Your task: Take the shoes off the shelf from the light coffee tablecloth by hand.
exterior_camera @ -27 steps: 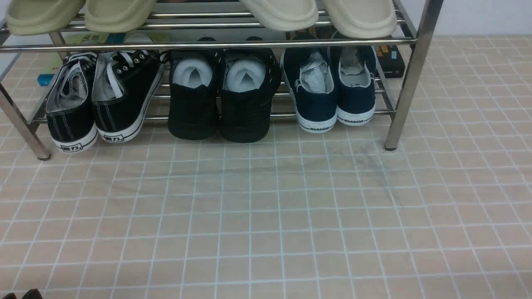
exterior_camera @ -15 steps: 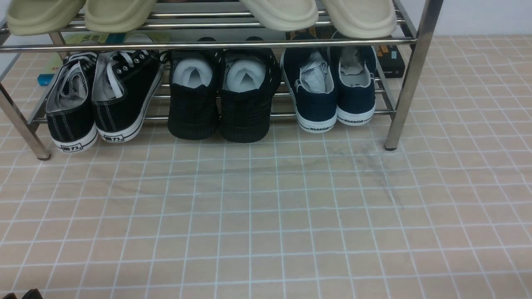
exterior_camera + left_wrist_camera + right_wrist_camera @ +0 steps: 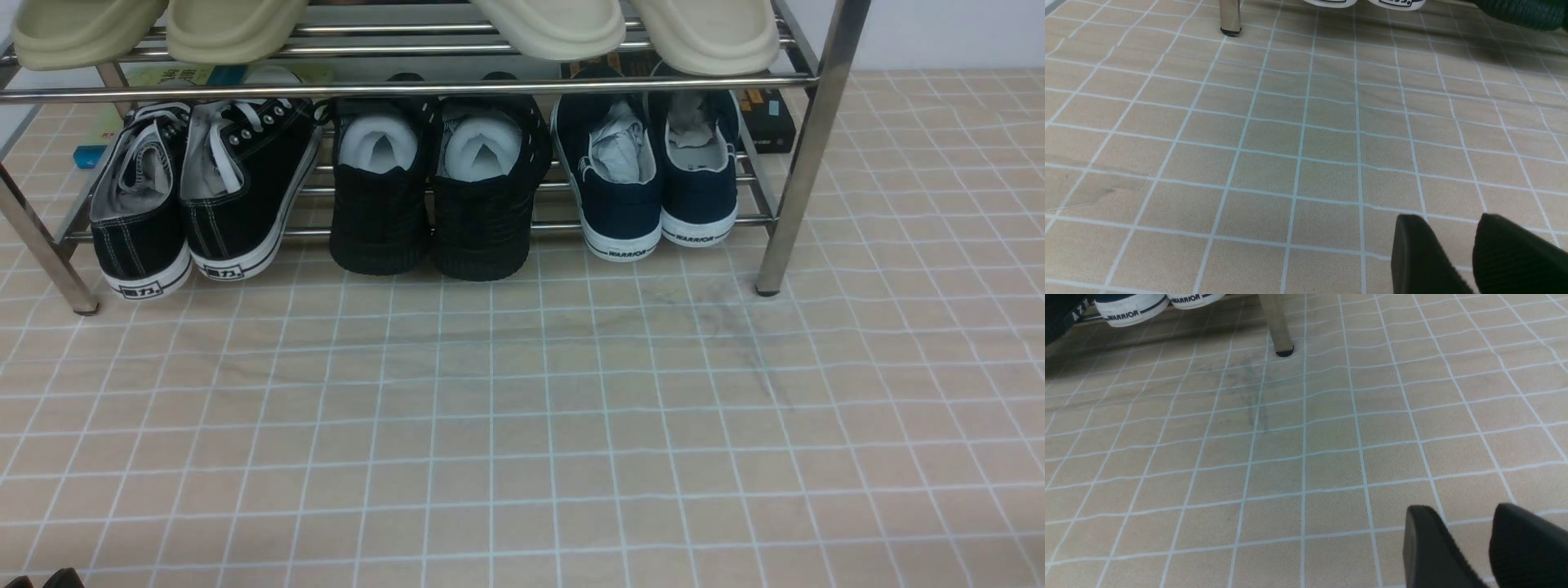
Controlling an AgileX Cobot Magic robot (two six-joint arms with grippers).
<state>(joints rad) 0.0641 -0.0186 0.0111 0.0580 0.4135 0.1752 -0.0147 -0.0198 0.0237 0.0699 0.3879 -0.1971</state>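
Note:
The shoes point(image 3: 645, 184), a navy pair with white "WARRIOR" soles, stand heels-out at the right end of the lower tier of the chrome shelf point(image 3: 804, 147). Their soles also show far off in the right wrist view point(image 3: 1133, 308), beside a shelf leg point(image 3: 1278, 326). The light coffee tablecloth point(image 3: 522, 425) spreads in front. My left gripper point(image 3: 1453, 222) hangs open over bare cloth, and only its tips point(image 3: 39, 581) show at the front view's lower left corner. My right gripper point(image 3: 1464, 512) is open too, empty, low over the cloth and well short of the shelf.
Black lace-up sneakers point(image 3: 196, 196) and black knit shoes point(image 3: 441, 196) share the lower tier. Pale slippers point(image 3: 229, 28) sit on the upper tier. A dark box point(image 3: 767, 118) lies behind the rack. A grey smudge point(image 3: 735, 327) marks the cloth near the right leg.

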